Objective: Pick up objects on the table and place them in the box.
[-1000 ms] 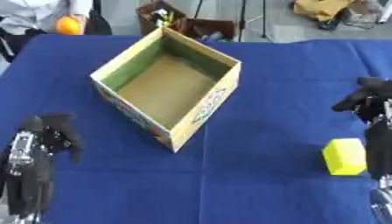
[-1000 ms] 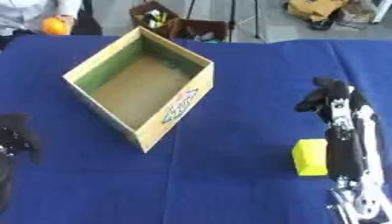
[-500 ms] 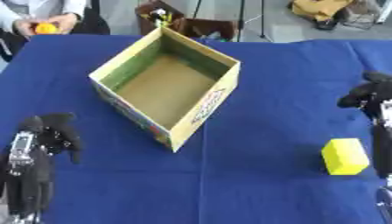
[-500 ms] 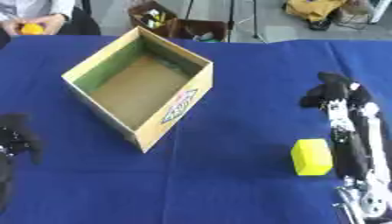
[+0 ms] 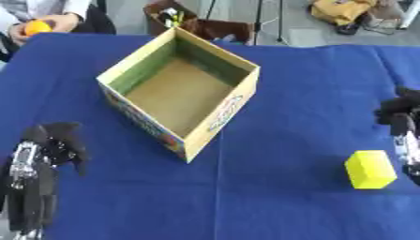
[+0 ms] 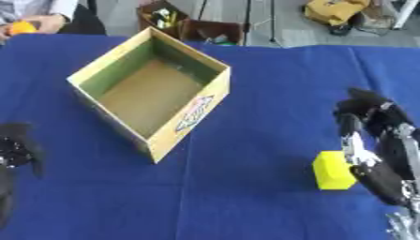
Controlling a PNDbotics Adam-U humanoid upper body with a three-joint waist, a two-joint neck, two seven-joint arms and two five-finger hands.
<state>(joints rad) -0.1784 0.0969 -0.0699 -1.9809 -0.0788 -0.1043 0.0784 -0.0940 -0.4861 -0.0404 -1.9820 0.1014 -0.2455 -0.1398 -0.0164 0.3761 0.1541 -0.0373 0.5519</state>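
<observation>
An open cardboard box (image 5: 218, 121) with a bare brown floor stands left of the table's middle, turned corner-on to me. A yellow block (image 6: 334, 170) lies on the blue cloth at the right. My right hand (image 6: 367, 111) hangs just beyond and to the right of the block, fingers relaxed, holding nothing; its forearm runs down past the block's right side. My left hand (image 5: 54, 138) hovers at the lower left, fingers curled over, well apart from the box.
A blue cloth (image 5: 271, 201) covers the whole table. A person's hand holds an orange ball (image 5: 35, 27) at the far left corner. Beyond the far edge stands a brown crate (image 6: 179, 23) with small items in it.
My right hand has turned slightly. The person's hand with the orange ball moved a little left. Box, block and left hand stayed put.
</observation>
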